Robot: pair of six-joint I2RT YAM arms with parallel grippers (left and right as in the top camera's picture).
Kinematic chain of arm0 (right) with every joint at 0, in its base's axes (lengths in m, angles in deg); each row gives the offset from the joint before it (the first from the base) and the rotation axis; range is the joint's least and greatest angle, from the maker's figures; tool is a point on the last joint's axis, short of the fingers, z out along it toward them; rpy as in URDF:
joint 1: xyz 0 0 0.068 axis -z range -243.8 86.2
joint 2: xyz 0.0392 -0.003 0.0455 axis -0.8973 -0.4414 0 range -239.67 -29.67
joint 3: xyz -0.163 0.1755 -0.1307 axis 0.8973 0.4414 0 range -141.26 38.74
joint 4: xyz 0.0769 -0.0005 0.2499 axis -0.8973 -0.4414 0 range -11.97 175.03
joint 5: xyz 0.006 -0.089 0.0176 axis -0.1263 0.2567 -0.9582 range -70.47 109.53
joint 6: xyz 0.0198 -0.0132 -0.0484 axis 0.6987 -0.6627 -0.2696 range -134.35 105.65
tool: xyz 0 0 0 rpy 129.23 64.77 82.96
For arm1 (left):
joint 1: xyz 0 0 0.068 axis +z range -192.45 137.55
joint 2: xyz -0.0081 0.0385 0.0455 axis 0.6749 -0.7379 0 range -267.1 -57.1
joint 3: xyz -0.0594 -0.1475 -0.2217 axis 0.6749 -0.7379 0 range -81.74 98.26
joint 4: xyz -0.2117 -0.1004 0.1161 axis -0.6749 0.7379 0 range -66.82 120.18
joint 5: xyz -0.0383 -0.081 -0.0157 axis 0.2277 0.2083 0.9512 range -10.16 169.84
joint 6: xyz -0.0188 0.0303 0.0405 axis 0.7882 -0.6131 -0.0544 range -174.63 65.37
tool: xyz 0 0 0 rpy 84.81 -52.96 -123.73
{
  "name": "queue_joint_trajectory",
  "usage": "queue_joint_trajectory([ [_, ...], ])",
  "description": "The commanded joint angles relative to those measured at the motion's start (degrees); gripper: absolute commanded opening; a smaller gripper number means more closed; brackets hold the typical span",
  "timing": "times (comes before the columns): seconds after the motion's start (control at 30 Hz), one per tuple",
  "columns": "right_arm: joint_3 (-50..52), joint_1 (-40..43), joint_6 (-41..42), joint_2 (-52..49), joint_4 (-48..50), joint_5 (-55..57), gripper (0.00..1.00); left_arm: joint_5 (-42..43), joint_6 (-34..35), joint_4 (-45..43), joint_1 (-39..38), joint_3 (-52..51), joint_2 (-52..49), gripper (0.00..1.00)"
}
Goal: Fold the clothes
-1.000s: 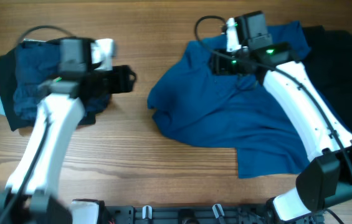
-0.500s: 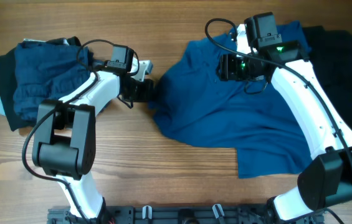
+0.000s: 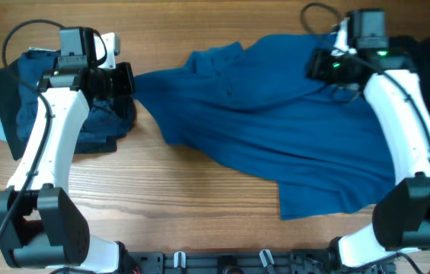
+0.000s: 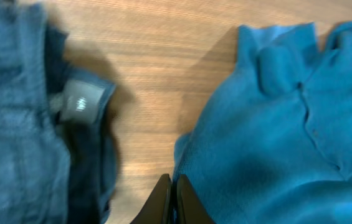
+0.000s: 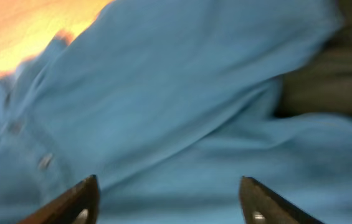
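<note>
Since half a second ago both arms have pulled apart: left gripper (image 3: 129,78) has gone back toward the desk's (image 3: 161,198) left edge dragging cloth with it, and right gripper (image 3: 317,67) has gone toward the far right corner. The blue polo shirt (image 3: 275,129) is now stretched along the far half instead of bunched mid-desk.

Left to right:
- Navy garments (image 3: 32,99) are heaped at the far left corner. The left wrist view shows a label (image 4: 79,102) on one. They look parked there, out of the working area.
- My left fingers are pressed together, pinching the polo's left edge just beside that heap. I read this as holding tension to flatten the shirt.
- Collar (image 3: 226,57) and button placket (image 3: 228,87) face up toward the far edge. The near hem lies loose toward the near right.
- My right fingers are wide apart above the polo's right shoulder area. That view is blurred and I see no cloth gripped.
- Black garment (image 3: 428,68) sits at the far right corner, partly under the polo.

Judgement: spreading step, no fold made yet.
</note>
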Motion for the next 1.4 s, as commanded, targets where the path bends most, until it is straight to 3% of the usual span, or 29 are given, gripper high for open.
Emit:
queue_joint_trajectory([
  [0.0, 0.7, 6.1, 1.07, -5.53, 2.99, 1.33, 0.55, -6.38, 0.72, 1.44, 0.37, 0.72, 0.85, 0.04],
  [0.1, 0.7, 10.12, 1.09, -11.32, 7.91, 1.36, 0.24, -5.44, 0.76, 1.46, 0.04, 0.72, 0.85, 0.04],
  [0.13, 0.7, 11.17, 1.14, -13.81, 9.57, 1.36, 0.08, -5.38, 0.79, 1.64, -0.07, 0.72, 0.87, 0.04],
  [0.17, 0.7, 11.87, 1.33, -15.76, 10.64, 1.33, 0.04, -5.2, 0.79, 1.75, -0.11, 0.72, 0.87, 0.04],
  [0.33, 0.7, 14.6, 2.75, -24.33, 14.34, 1.88, 0.05, -5.2, 2.34, 2.08, -0.11, 0.72, 1.09, 0.04],
  [0.57, 0.68, 24.41, 5.62, -32.09, 17.55, 17.33, 0.04, -6.54, 4.24, 1.6, 1.57, 0.79, 5.95, 0.04],
  [0.73, -0.24, 36.04, 3.78, -32.59, 20.04, 17.86, 0.04, -6.78, 3.89, 1.42, 4.15, 0.79, 9.79, 0.04],
  [0.97, -3.23, 45.13, 2.62, -32.02, 19.71, 17.77, 0.04, -9.77, 3.8, 1.2, 4.13, 0.79, 9.86, 0.04],
  [1.07, -6.08, 47.3, 2.56, -29.35, 18.45, 8.44, 0.04, -9.7, 3.8, 1.22, 4.13, 0.79, 9.86, 0.04],
  [1.2, -8.52, 47.25, -2.12, -22.84, 18.78, -21.18, 0.09, -9.01, 3.82, 1.25, 4.13, 0.79, 9.86, 0.04],
  [1.27, -8.52, 45.31, -1.16, -20.57, 15.74, -26.86, 0.09, -8.61, 3.82, 1.22, 4.13, 0.79, 9.86, 0.04],
  [1.37, -8.31, 39.74, -0.39, -20.0, 6.14, -26.14, 0.09, -8.61, 3.82, 1.22, 4.13, 0.79, 9.86, 0.05],
])
